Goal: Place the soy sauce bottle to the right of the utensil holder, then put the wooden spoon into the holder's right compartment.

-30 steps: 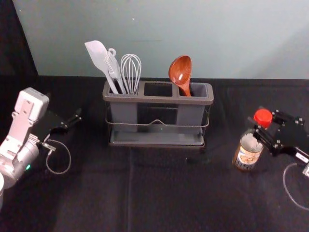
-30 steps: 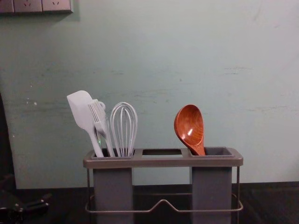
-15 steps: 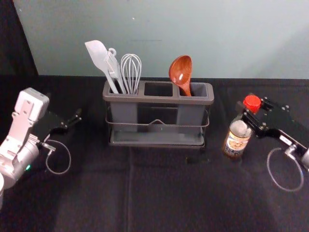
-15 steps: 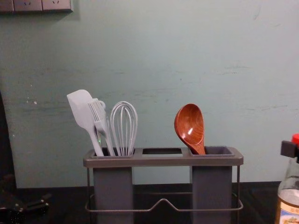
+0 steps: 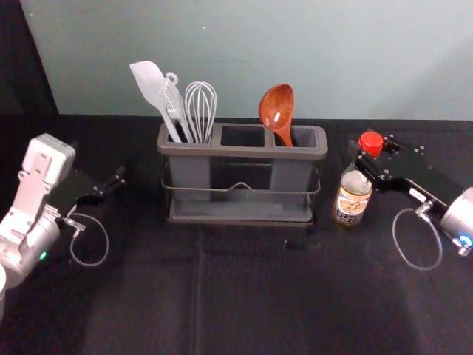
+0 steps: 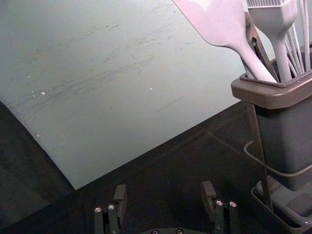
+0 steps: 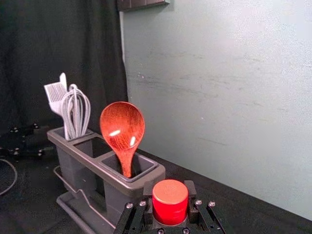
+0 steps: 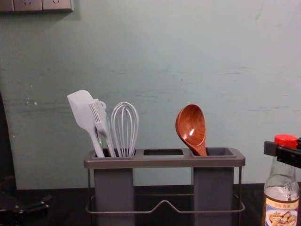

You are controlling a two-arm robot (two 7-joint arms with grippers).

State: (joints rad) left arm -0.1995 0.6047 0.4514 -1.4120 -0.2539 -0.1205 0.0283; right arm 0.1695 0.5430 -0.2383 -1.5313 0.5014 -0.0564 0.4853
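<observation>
Covered in black cloth (image 5: 148, 296), faintly rumpled, with a long crease running from the utensil holder (image 5: 240, 151) toward the near edge. Marked, in front of the holder's right end, by a small dark patch (image 5: 303, 244) – too dim to name. Backed by a pale grey-green wall (image 5: 244, 59), scuffed and flecked in the chest view, with a row of sockets (image 8: 28, 5) high at the left. Closed off at the left side by dark drapery (image 5: 22, 66).

Set well back on the cloth, near the wall: the holder, with three compartments, a wire rail along the front and a tray underneath. Packed, in the left compartment, with a white spatula (image 5: 150, 81), a white brush (image 8: 99, 115) and a white whisk (image 5: 200, 111). Fitted, in the right compartment (image 5: 305, 137), with the wooden spoon (image 5: 276, 111), bowl up and leaning toward the middle.

Gripped just under the red cap (image 5: 371, 143) by the right gripper (image 5: 371, 158), closed on the soy sauce bottle (image 5: 352, 198). Held to the right of the holder, near but apart from it, and roughly upright in the chest view. Cannot tell whether resting on the cloth or just above it. Looped below the right gripper, a thin cable (image 5: 403, 251).

Parked over the cloth to the left of the holder, the left gripper (image 5: 100, 166), with fingers spread wide around nothing – and beside it another looped cable (image 5: 106, 248).
</observation>
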